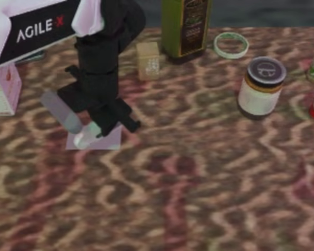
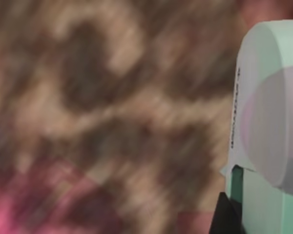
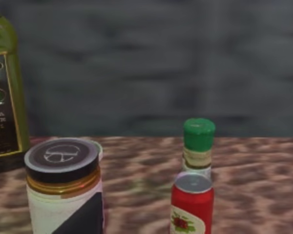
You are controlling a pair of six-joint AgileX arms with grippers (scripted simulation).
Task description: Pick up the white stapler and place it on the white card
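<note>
Left claw (image 1: 97, 128) hangs low over the white card (image 1: 109, 141), which lies flat near the left edge of the surface (image 1: 199, 183), toward the far side. The white stapler (image 1: 86, 135) is grasped in this claw; its rounded pale end projects beyond the dark fingers and sits over the card's left part. In the left wrist view the stapler (image 2: 268, 122) fills the frame's side close to the lens, with only the patterned surface behind it. Whether it already touches the card cannot be told. The right arm is outside the top view; its claw is not visible, and its wrist camera faces the jars at the far right.

Risks, as judged from this pose: the stapler's near end lies just inside the card's left edge, so letting go here could leave it partly on the bare surface. A drop from any height could make the slim bar roll or bounce off. The thin card could slide if the fingers drag across it on withdrawal.

Count: one stapler, one card, one tan small box (image 1: 148, 60), one dark-green large bottle (image 1: 186, 27), one tape ring (image 1: 231, 44), one lidded jar (image 1: 261, 86), one green-capped bottle (image 3: 198, 144), one red can (image 3: 191, 204), one pink-and-white box (image 1: 2, 89) at the left edge.
</note>
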